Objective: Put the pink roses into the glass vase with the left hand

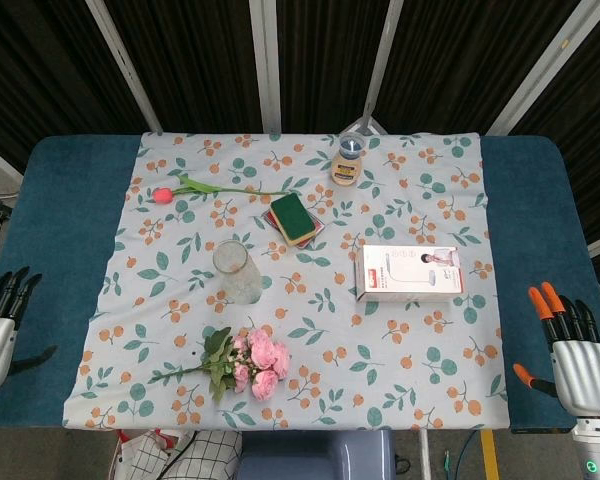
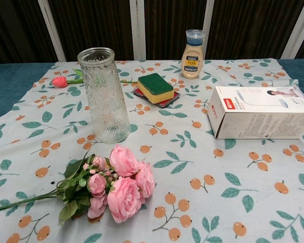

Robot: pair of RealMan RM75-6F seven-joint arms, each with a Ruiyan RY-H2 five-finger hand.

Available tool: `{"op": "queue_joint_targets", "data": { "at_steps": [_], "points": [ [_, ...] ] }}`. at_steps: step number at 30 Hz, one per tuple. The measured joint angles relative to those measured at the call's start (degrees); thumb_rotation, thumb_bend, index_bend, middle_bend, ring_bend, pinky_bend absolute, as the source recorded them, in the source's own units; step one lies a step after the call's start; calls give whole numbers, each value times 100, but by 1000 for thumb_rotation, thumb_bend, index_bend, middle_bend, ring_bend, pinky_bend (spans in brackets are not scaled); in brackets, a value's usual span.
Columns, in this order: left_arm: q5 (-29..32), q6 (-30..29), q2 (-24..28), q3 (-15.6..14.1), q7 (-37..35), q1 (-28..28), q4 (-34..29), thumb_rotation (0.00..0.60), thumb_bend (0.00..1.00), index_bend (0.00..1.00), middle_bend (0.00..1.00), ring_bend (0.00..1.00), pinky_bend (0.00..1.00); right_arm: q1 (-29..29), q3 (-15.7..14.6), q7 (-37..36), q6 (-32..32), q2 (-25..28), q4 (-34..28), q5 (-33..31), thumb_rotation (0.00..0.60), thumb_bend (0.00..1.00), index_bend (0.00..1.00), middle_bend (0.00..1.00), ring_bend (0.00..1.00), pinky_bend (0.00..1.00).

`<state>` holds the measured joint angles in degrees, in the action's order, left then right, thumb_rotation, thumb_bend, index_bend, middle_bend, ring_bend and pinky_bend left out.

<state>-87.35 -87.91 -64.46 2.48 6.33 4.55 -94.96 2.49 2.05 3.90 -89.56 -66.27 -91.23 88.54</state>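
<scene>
Pink roses (image 2: 116, 187) lie on the cloth at lower left, just below the upright glass vase (image 2: 103, 93) — left hand (image 1: 0, 325) and right hand (image 1: 575, 355) at the frame's edges, fingers spread, holding nothing.

The tablecloth (image 1: 400, 330) is pale with a print of orange berries and teal-green leaves, and the table (image 1: 70, 200) under it is dark teal blue. The pink roses (image 2: 119, 185) have green leaves and stems. The glass vase (image 2: 104, 96) is clear with a ribbed relief pattern. The tulip (image 1: 163, 195) is red-pink. The sponge (image 2: 155, 87) is green on top and yellow below. The box (image 2: 258, 114) is white with a red end. The right hand (image 1: 580, 365) is silver with black and orange fingers.
</scene>
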Motion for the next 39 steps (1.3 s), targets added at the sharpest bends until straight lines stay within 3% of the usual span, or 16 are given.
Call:
{"op": "queue_joint_targets", "data": {
  "at_steps": [24,28,39],
  "points": [
    [-70,-182,103,4,-228,-89,-55,600,138,87,14,6,127,-114,165,-395,54,-274,-297,-423,600,70,0,0,50,1],
    [-99,-193,103,-22,-234,-113,-75,600,102,81,14,6,127,-98,191,-439,106,-276,-287,-473,600,70,0,0,49,1],
    [3,406,53,-173,-393,23,-590,600,39,37,34,6,127,-132,196,-439,62,-273,-317,-429,600,69,0,0,50,1]
  ]
}}
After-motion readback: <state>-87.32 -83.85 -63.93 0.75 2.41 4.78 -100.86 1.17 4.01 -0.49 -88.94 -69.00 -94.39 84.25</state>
